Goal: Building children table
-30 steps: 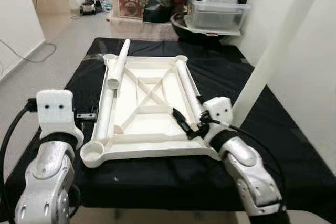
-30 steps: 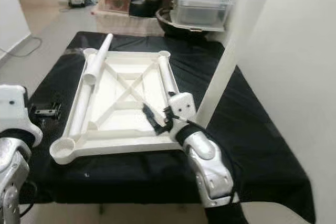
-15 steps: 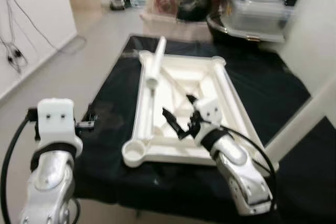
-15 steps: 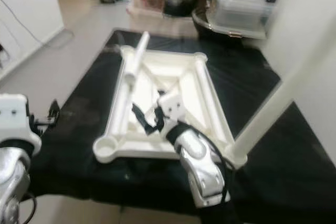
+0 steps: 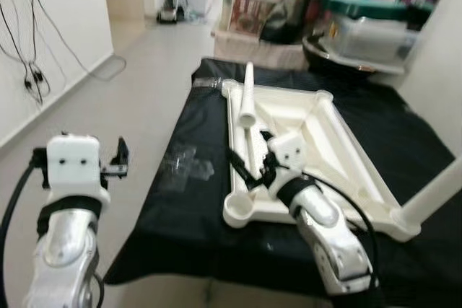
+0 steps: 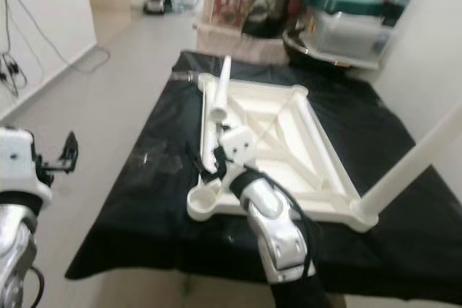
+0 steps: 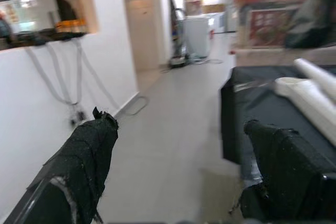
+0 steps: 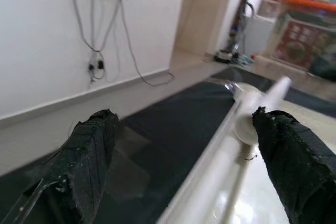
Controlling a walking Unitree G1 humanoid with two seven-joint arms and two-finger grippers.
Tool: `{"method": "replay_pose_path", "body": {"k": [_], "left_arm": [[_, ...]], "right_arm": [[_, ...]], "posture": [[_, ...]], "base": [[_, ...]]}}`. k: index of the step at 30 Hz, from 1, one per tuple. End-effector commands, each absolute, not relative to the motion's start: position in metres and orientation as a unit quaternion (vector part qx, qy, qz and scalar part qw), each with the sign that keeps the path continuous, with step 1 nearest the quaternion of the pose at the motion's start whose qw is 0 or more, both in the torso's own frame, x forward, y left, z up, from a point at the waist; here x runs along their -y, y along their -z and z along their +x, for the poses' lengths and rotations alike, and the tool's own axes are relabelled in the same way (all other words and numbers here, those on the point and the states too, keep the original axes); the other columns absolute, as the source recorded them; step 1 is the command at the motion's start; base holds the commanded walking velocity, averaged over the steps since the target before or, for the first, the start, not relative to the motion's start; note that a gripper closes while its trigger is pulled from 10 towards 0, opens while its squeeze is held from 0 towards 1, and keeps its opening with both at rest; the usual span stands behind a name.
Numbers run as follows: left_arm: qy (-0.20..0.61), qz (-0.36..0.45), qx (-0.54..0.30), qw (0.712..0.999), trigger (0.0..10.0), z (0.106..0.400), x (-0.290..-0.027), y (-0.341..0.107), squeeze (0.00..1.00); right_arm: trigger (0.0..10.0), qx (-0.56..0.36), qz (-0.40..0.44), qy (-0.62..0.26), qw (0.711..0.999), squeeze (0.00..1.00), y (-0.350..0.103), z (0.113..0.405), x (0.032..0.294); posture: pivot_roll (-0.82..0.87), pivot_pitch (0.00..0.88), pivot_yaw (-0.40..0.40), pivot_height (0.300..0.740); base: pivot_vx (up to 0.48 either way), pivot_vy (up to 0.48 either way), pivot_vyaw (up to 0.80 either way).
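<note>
Fingers (image 8: 89, 156) of the right gripper (image 5: 245, 171) spread over the blurred tabletop frame (image 5: 346, 171); left gripper (image 5: 119, 160) spread too.

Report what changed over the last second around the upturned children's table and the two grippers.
The right gripper swung from the table frame's right rail across to its left rail, just short of the loose white leg tube, fingers open, holding nothing. The camera turned too, so the scene's shift is not the things moving. The white table frame and the fitted corner leg stayed put; the left gripper moved a little too.
</note>
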State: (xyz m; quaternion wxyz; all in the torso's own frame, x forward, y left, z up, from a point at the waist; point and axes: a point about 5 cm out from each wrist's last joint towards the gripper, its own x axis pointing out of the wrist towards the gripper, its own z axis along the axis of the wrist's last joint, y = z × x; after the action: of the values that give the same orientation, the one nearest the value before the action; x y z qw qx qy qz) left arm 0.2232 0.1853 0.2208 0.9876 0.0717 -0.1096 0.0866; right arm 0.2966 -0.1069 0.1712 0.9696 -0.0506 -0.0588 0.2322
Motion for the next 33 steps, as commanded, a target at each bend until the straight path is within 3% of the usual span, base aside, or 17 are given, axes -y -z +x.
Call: {"method": "replay_pose_path", "body": {"k": [1, 17, 33], "left_arm": [[-0.072, 0.058, 0.102, 0.990, 10.0, 0.225, -0.181, -0.214, 0.00], [-0.059, 0.068, 0.095, 0.991, 10.0, 0.225, -0.177, -0.201, 0.00], [-0.093, 0.068, 0.089, 0.989, 10.0, 0.227, -0.186, -0.191, 0.00]], "right_arm": [[10.0, 0.044, -0.055, -0.211, 0.975, 0.00, -0.167, 0.299, 0.116], [10.0, 0.049, -0.063, -0.211, 0.974, 0.00, -0.167, 0.302, 0.114], [10.0, 0.042, -0.042, -0.215, 0.975, 0.00, -0.171, 0.306, 0.113]], "posture": [[0.09, 0.000, -0.093, 0.740], [0.09, 0.000, -0.087, 0.740], [0.07, 0.000, -0.087, 0.740]], "base": [[0.326, 0.000, 0.00], [0.316, 0.000, 0.00], [0.000, 0.000, 0.00]]}}
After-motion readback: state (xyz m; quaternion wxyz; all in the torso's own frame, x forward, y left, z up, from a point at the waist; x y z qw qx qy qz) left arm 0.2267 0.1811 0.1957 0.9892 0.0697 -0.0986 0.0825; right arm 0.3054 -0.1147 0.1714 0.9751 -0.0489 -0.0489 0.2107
